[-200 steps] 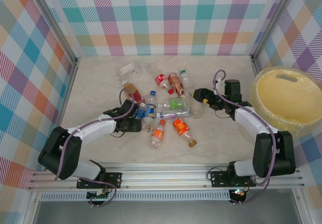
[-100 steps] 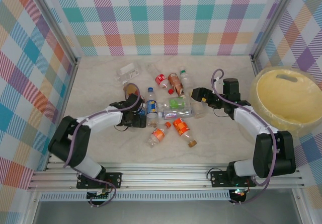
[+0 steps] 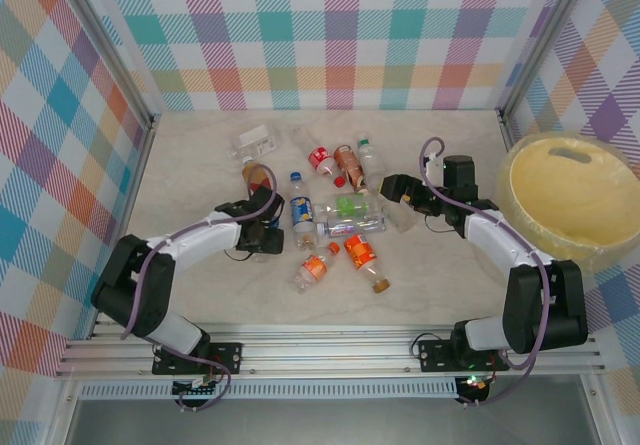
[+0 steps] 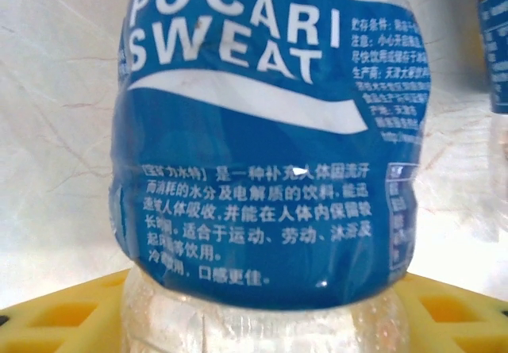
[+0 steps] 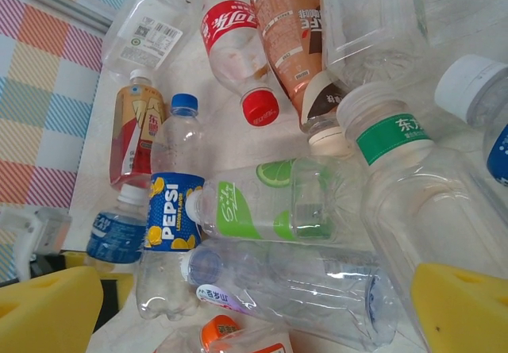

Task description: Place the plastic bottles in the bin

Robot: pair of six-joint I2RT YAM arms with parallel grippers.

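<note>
My left gripper (image 3: 264, 229) (image 4: 266, 321) is closing on a clear bottle with a blue Pocari Sweat label (image 4: 270, 155), and its yellow pads (image 4: 55, 317) are on both sides of the bottle's lower body. The rest of the plastic bottles lie in a heap mid-table: a Pepsi one (image 3: 300, 210) (image 5: 171, 210), a lime-green one (image 3: 350, 206) (image 5: 262, 198), a long clear one (image 5: 302, 285) and a red cola one (image 3: 320, 157). Just right of the heap hangs my right gripper (image 3: 398, 197) (image 5: 254, 297), open over the clear bottle. The pale-yellow bin (image 3: 520, 160) stands at the far right.
Two orange-labelled bottles (image 3: 362, 253) lie nearest the arms. A red-and-yellow tea bottle (image 3: 258, 177) and a flat clear container (image 3: 255, 142) lie behind my left gripper. Checked walls close in the back and both sides.
My left gripper closed further on the blue-labelled bottle. The Pepsi bottle turned a little. The right arm has barely moved.
</note>
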